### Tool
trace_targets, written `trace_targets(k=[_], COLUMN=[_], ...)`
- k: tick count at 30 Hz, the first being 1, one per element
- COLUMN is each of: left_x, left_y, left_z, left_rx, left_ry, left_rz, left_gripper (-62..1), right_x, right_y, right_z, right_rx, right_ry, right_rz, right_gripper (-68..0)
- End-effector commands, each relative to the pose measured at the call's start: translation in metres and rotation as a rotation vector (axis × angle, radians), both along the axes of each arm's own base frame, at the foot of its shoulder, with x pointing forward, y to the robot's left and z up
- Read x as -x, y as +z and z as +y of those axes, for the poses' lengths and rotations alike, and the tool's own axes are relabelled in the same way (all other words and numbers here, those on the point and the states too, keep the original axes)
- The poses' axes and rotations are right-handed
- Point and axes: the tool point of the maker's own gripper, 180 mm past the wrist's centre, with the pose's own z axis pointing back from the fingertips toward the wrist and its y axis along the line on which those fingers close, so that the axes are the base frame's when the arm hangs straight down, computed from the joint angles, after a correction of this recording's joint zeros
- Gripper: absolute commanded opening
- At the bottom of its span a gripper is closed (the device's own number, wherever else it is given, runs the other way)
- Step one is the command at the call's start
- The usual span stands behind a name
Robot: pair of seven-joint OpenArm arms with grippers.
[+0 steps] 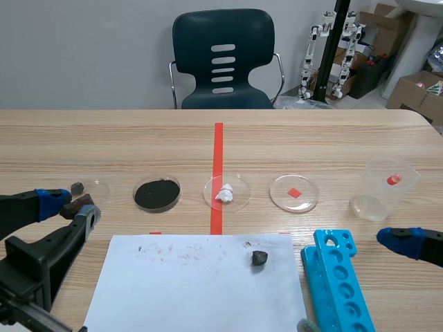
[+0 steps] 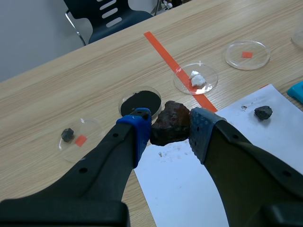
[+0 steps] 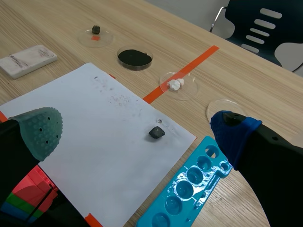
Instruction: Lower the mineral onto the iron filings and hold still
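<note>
My left gripper (image 1: 73, 206) is shut on a dark reddish-brown mineral (image 2: 171, 124), which sits pressed between its blue and grey pads. It hangs over the table's left side, near the far left corner of the white paper (image 1: 194, 287). A round dish of black iron filings (image 1: 157, 194) (image 2: 139, 101) lies to the right of the held mineral. A few filings (image 1: 183, 254) are scattered on the paper. My right gripper (image 3: 138, 130) is open over the table's right part, holding nothing.
A small dark stone (image 1: 259, 259) lies on the paper. Other dishes hold a white lump (image 1: 225, 194), a red square (image 1: 294, 193) and a small dark stone (image 1: 77, 188). A blue tube rack (image 1: 339, 283) and a plastic cup (image 1: 383, 188) stand at the right.
</note>
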Motion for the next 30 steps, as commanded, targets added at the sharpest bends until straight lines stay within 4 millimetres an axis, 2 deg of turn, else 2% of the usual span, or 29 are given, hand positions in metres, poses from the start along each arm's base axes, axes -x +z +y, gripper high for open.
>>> trace_targets(k=[1, 4, 12, 18, 23, 30], left_x=[-0.003, -0.007, -0.025, -0.051, -0.076, -0.113], left_y=[0.008, 0.005, -0.026, -0.038, -0.062, -0.092], left_z=[-0.003, -0.001, 0.012, 0.014, 0.01, -0.01], left_rx=[0.018, 0.005, 0.001, 0.051, 0.071, 0.093], left_ry=[0.0, 0.013, 0.121, 0.173, 0.192, 0.185], left_rz=[-0.026, -0.007, 0.212, 0.261, 0.303, 0.376], left_gripper=[-47.9, -47.9, -47.9, -47.9, -47.9, -47.9], right_x=[-0.002, -0.002, -0.002, -0.002, -0.002, -0.002], right_y=[0.006, 0.006, 0.006, 0.006, 0.006, 0.006], right_z=[-0.001, -0.001, -0.001, -0.001, -0.001, -0.001], right_rx=[-0.013, -0.013, -0.013, -0.013, -0.013, -0.013], right_ry=[0.003, 0.003, 0.003, 0.003, 0.003, 0.003], right_rz=[-0.023, -0.023, -0.023, -0.023, -0.023, -0.023], right_gripper=[0.4, 0.4, 0.4, 0.4, 0.4, 0.4])
